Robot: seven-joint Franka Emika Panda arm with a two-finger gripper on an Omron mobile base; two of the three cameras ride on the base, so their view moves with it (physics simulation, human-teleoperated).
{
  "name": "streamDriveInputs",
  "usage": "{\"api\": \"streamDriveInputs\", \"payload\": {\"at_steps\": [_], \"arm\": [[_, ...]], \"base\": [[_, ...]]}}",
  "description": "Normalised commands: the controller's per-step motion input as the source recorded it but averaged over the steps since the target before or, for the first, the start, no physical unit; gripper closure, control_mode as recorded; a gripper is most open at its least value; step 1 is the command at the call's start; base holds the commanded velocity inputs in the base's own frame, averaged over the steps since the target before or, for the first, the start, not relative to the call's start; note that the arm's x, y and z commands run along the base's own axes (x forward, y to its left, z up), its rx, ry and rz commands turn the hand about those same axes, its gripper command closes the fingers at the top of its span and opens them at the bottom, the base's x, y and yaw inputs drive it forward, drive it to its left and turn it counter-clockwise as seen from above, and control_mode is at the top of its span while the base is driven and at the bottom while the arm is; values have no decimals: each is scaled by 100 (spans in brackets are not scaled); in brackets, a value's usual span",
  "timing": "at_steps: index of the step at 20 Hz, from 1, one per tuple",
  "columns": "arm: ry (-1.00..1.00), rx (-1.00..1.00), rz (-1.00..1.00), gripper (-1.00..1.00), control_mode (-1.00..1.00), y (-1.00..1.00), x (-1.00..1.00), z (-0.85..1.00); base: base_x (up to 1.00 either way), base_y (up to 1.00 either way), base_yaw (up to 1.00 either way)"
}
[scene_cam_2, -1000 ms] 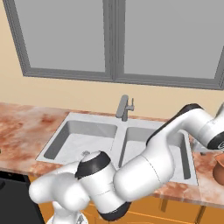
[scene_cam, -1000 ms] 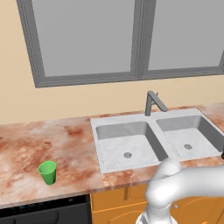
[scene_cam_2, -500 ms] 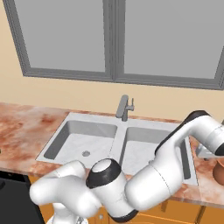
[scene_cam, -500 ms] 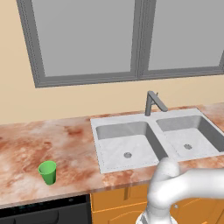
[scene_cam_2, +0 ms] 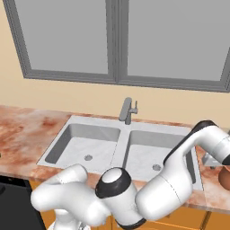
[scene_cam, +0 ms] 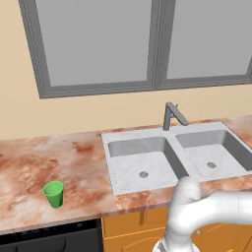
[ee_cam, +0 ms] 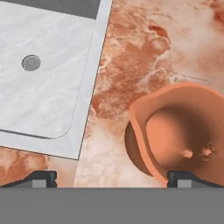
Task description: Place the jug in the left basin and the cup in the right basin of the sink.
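Note:
The terracotta jug [ee_cam: 179, 135] stands on the marble counter just right of the sink, and I look down into its mouth. My gripper [ee_cam: 113, 179] hangs open above it; the right fingertip [ee_cam: 186, 177] overlaps the jug's near rim and the left fingertip [ee_cam: 41, 178] is over bare counter. The jug [scene_cam_2: 225, 179] peeks in at the right edge, under my outstretched arm. The right basin [ee_cam: 39, 83] lies left of the jug. The green cup [scene_cam: 53, 193] stands upright far left on the counter, well apart from the left basin [scene_cam: 142, 165] and the right basin [scene_cam: 211, 158].
The angular grey faucet [scene_cam: 172, 115] rises behind the divider of the sink [scene_cam: 147, 187]. My arm [scene_cam_2: 179, 170] spans the front of the right basin. A window and wall close off the back. A dark appliance top [scene_cam: 49, 238] sits below the counter edge at left.
My arm has stretched farther right and lower along the sink's front, bringing the hand down toward the jug. The cup and jug have not moved.

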Motion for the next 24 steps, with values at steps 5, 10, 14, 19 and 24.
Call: {"api": "streamDriveInputs", "payload": {"at_steps": [5,10,14,19,24], "arm": [[0,0,0,-100,-100,-15,19,-10],[0,0,0,-100,-100,-24,22,-5],[0,0,0,-100,-100,-24,22,-6],[0,0,0,-100,-100,-21,17,-8],[0,0,0,-100,-100,-11,3,-17]], "base": [[0,0,0],[0,0,0],[0,0,0],[0,0,0],[0,0,0]]}}
